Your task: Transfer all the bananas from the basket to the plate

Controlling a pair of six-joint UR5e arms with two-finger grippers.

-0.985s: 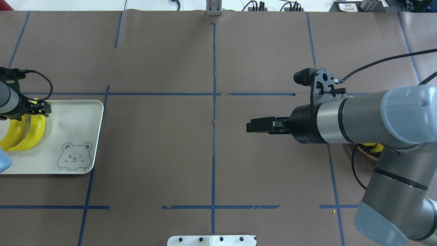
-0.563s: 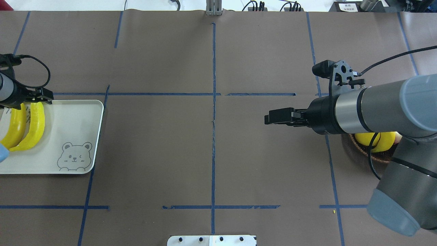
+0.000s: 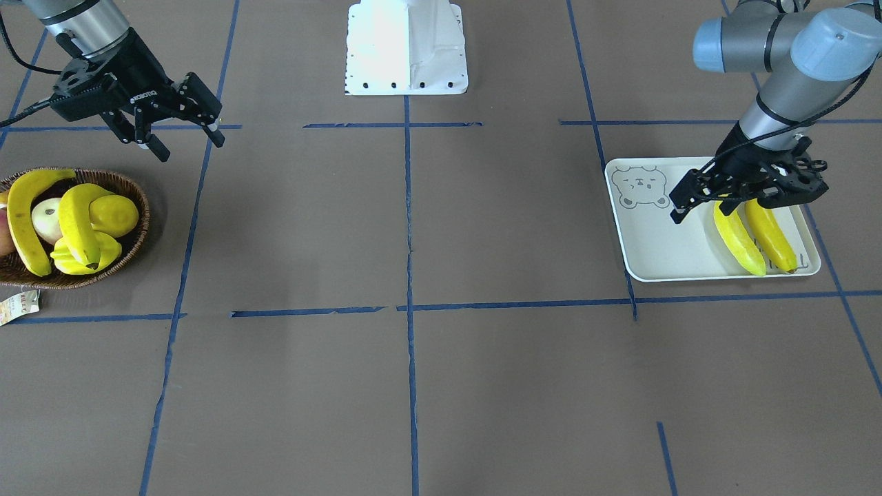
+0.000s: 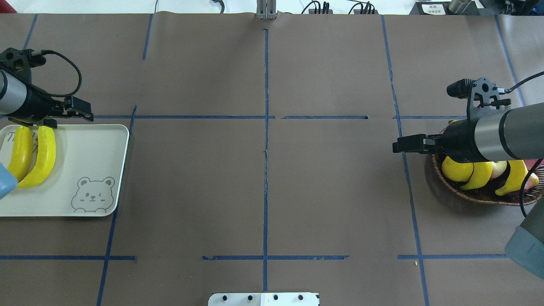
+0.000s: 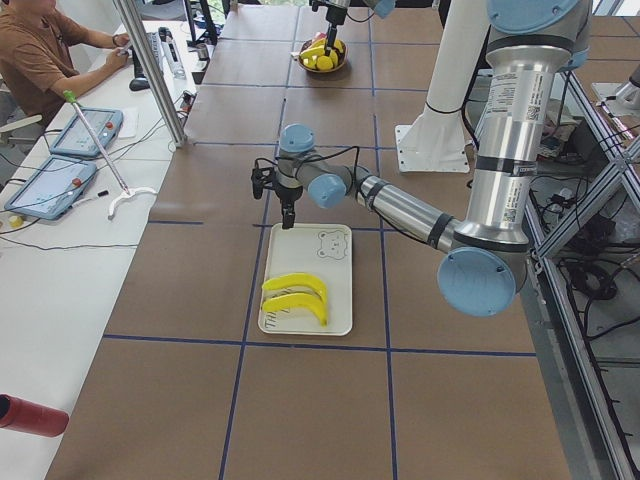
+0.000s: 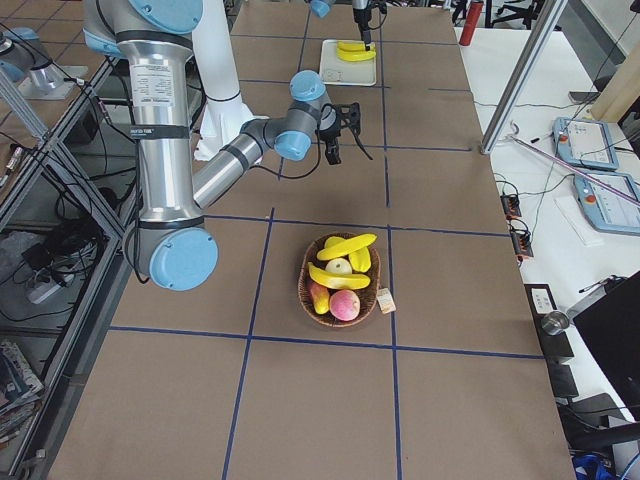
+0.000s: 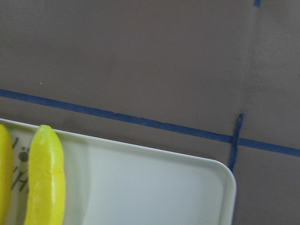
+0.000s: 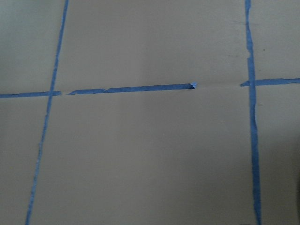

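Progress: two bananas (image 3: 737, 238) lie side by side, touching, on the plate (image 3: 648, 234) at the robot's left end of the desk (image 3: 413, 379); two more remain in the basket (image 3: 134, 238) at its right end, so the task looks about half done.
Left pincer (image 4: 71, 120): spread and empty, hanging over the plate's far edge well above the bananas' tips.
Right pincer (image 3: 191, 148): spread, holding nothing, raised near the basket on the side toward the desk's middle, not over it.
Basket contents: one long banana (image 3: 21, 220) arches across the middle; a second banana (image 3: 77, 224) lies on top, draped across a lemon (image 3: 116, 213) and a starfruit (image 3: 65, 260), with other fruit underneath.
Likely step: the right arm fetches the next banana.
Best pick: the top banana seems easiest, since nothing covers it.
Grip advice: bring the fingers down across its width near the middle of the curve, so that it hangs balanced, and keep clear of the lemon touching it.
Lift advice: rise straight up first, so the wicker rim and neighbouring fruit are not dragged.
Risk: the smooth curved skin may roll or swing under an off-centre pinch.
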